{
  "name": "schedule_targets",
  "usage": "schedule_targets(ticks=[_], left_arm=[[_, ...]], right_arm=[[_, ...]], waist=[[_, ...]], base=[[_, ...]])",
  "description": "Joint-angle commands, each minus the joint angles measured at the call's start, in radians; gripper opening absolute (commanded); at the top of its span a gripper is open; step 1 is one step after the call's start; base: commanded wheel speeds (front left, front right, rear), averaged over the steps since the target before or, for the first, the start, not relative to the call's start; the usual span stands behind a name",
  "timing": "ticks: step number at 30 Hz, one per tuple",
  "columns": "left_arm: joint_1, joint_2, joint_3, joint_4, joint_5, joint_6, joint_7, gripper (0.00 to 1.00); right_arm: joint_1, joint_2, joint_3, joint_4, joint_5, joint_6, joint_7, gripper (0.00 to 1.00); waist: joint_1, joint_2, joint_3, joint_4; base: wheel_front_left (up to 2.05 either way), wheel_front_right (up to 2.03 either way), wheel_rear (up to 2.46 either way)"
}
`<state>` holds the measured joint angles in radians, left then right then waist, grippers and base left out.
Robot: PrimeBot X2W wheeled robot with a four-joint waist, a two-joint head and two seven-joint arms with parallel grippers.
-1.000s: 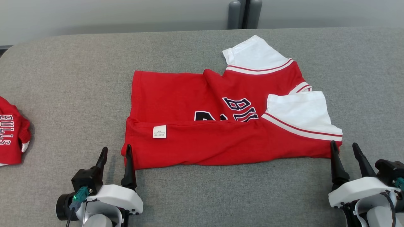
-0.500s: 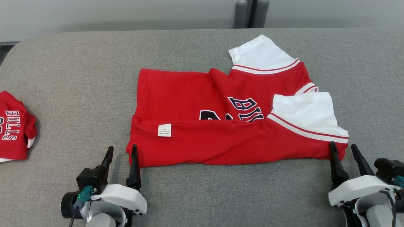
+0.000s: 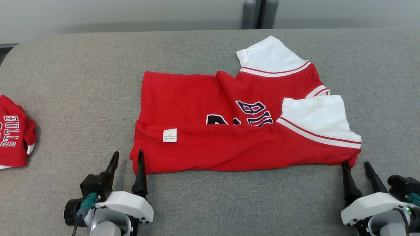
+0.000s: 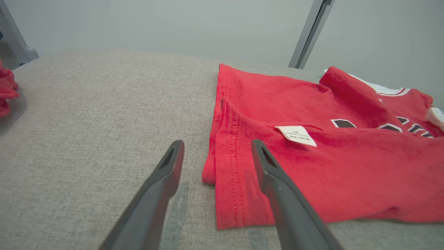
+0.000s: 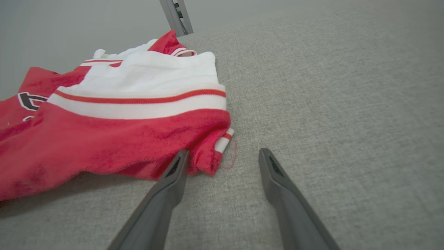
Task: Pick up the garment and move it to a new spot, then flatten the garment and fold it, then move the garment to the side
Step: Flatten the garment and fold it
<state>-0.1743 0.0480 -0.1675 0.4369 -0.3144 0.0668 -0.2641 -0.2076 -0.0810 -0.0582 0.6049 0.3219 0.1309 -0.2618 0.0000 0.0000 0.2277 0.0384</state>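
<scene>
Lying mid-frame in the head view, the garment [image 3: 229, 144] is a red jersey tee with white sleeves, spread on the grey surface [image 3: 82, 82]. Its near long edge is folded up over the print, with the care label [image 3: 169, 135] face up on that flap. Left pincer [image 3: 128, 152] sits at lower left, fingers spread wide and straddling the lower-left hem corner. In the left wrist view one finger is over the cloth and the other over bare surface, nothing pinched. Right pincer [image 3: 355, 163] at lower right is also spread and empty. Its inner fingertip is touching or just beside the red corner below the white sleeve [image 3: 315, 118]; can't tell which. A second red garment [image 3: 13, 137] is bunched at the left edge, well apart. Handling, as a judgement: light, soft knit with no stiffness, so it will sag between two holds and the layers can slide apart. Pinch through all the layers. The surface cloth looks grippy, so dragging would likely wrinkle it; better to lift than slide. Best holds are the two near corners, hem corner at left and sleeve-side corner at right, approached low so one finger slips under the fold.
</scene>
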Motion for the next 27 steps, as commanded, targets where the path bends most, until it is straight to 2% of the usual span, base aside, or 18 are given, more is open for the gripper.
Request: schedule_targets(ticks=[1,3,4,5,6,7,14,22,27], left_arm=[[-0.019,0.005,-0.001,0.001,-0.004,-0.005,0.000,1.00],[-0.021,0.005,-0.002,0.003,-0.005,-0.006,0.000,1.00],[-0.021,0.005,-0.002,0.004,-0.005,-0.007,0.000,1.00],[-0.021,0.005,-0.002,0.004,-0.005,-0.005,0.000,1.00],[-0.019,0.005,-0.001,0.005,-0.005,-0.002,0.000,1.00],[-0.016,0.005,0.002,0.005,-0.006,-0.002,0.000,1.00],[0.006,0.005,-0.002,0.018,-0.014,-0.014,0.000,1.00],[0.019,0.005,-0.065,0.060,-0.069,-0.066,0.000,1.00],[0.001,0.005,-0.076,0.076,-0.088,-0.075,0.000,1.00]], right_arm=[[-0.019,-0.004,0.002,0.011,-0.009,0.000,-0.004,0.97],[-0.031,-0.003,0.002,0.020,-0.013,0.000,-0.004,0.84],[-0.033,-0.004,0.003,0.023,-0.015,0.000,-0.004,0.64],[-0.036,-0.004,0.002,0.025,-0.017,0.000,-0.004,0.37],[-0.038,-0.007,0.004,0.027,-0.022,0.000,-0.004,0.16],[-0.037,-0.010,0.004,0.027,-0.022,0.000,-0.004,0.00],[0.011,-0.037,-0.019,0.002,-0.027,0.000,-0.005,0.00],[0.026,-0.055,-0.007,-0.004,-0.018,0.000,-0.004,0.00],[0.011,-0.057,0.013,-0.008,-0.019,0.000,-0.004,0.00]], waist=[[0.0000,0.0000,0.004,0.003],[0.0000,0.0000,0.009,0.006],[0.0000,0.0000,0.011,0.008],[0.0000,0.0000,0.012,0.010],[0.0000,0.0000,0.012,0.011],[0.0000,0.0000,0.011,0.012],[0.0000,0.0000,-0.016,0.004],[0.0000,0.0000,-0.029,-0.010],[0.0000,0.0000,-0.017,-0.014]], base=[[0.00,0.00,0.00],[0.00,0.00,0.00],[0.00,0.00,0.00],[0.00,0.00,0.00],[0.00,0.00,0.00],[0.00,0.00,0.00],[0.00,0.00,0.00],[0.00,0.00,0.00],[0.00,0.00,0.00]])
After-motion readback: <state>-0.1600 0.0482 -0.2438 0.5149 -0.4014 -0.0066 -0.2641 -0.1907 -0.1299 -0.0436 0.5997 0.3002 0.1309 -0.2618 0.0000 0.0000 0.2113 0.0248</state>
